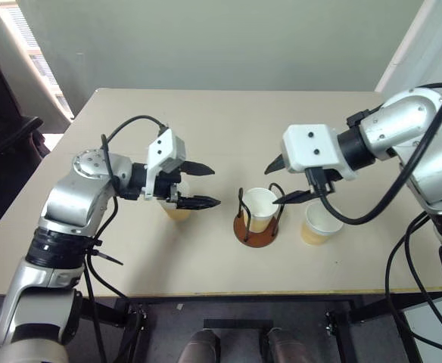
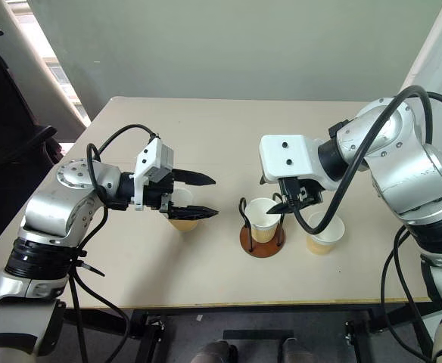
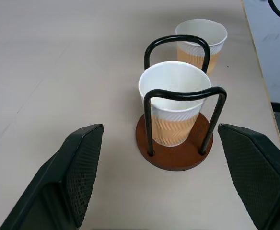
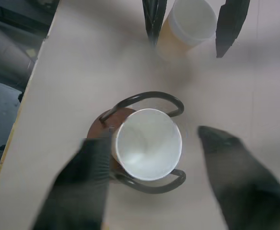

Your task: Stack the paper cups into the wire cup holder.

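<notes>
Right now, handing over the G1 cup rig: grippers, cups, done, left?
Left gripper: open, empty, above the cup on the left.
Right gripper: open, empty, over the wire cup holder.
Done: one paper cup stands upright in the holder.
Left: two cups on the table, the left one and one on the holder's right, both upright. Stack both in.

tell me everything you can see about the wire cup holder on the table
The wire cup holder has a round reddish-brown disc base, wood by the look of it, lying flat on the table. Two thin black wire loops rise upright from it. One paper cup in the holder stands upright between the loops, its white rim just below their tops. Another cup stands apart on the table beside it. The right gripper hovers open over it.
</notes>
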Tool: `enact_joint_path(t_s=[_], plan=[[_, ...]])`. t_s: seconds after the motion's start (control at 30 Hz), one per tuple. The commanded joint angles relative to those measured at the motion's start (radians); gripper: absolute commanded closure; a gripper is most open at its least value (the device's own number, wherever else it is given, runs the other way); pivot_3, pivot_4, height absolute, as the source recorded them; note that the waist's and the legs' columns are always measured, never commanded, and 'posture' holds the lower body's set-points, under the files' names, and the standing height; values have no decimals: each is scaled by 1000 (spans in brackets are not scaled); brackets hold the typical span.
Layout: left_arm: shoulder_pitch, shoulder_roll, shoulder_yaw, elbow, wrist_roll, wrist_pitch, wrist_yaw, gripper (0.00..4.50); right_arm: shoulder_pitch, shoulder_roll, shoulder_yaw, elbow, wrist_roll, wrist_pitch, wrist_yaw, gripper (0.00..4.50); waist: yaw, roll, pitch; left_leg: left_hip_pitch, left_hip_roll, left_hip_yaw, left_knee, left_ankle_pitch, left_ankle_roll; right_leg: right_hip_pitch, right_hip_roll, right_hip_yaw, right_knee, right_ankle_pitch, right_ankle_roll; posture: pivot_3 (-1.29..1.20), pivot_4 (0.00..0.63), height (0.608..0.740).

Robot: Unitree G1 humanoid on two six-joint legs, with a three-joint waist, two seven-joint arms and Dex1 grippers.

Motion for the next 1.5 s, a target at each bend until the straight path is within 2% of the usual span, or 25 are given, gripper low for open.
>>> enact_joint_path(t_s=[0.03, 0.2, 0.43, 0.67, 1.0, 1.1, 1.43, 1.5], plan=[[-13, 5, 26, -22, 20, -38, 33, 371, -8, 19, -40, 3, -2, 8, -55, 810, -1, 0, 0, 0, 0, 0, 0, 0, 0, 0, 0, 0, 0, 0, 0, 0, 150, 740], [-15, 70, -16, -42, 137, -104, 58, 371, 1, 21, -142, -6, 107, 143, -85, 810, -1, 0, 0, 0, 0, 0, 0, 0, 0, 0, 0, 0, 0, 1, 1, 0, 150, 740], [57, 233, -102, -137, 299, -128, 32, 371, -1, -3, -238, -53, 281, 315, -90, 810, -1, 0, 0, 0, 0, 0, -1, 3, -4, 0, 1, 1, -3, -5, -6, 0, 150, 740], [79, 219, -173, -148, 368, -121, 34, 371, -12, -2, -237, -44, 362, 337, -117, 810, 0, 0, 0, 0, 0, 0, -1, 1, -1, -1, 1, 1, 0, -6, -7, 0, 150, 740], [74, 175, -229, -37, 461, -201, 35, 371, -14, -11, -234, -35, 405, 338, -152, 810, -1, 0, 0, 0, 0, 0, -1, -1, -1, -3, 1, 1, 5, -7, -8, 0, 150, 740], [65, 163, -220, -3, 466, -251, 32, 966, -7, -20, -236, -34, 415, 337, -161, 771, 0, 0, 0, 0, 0, 0, -1, -1, -1, -3, 1, 1, 5, -7, -8, 0, 150, 740], [3, 162, -179, 53, 426, -333, -42, 4473, -12, -38, -238, -9, 424, 316, -172, 771, 0, 0, 0, 0, 0, 0, -1, -1, 0, -3, 0, 1, 5, -6, -8, 0, 150, 740], [-11, 164, -175, 61, 424, -349, -55, 4473, -12, -42, -240, -4, 427, 311, -171, 771, -1, 0, 0, 0, 0, 0, -1, -1, 0, -3, 0, 0, 5, -6, -7, 0, 150, 740]])
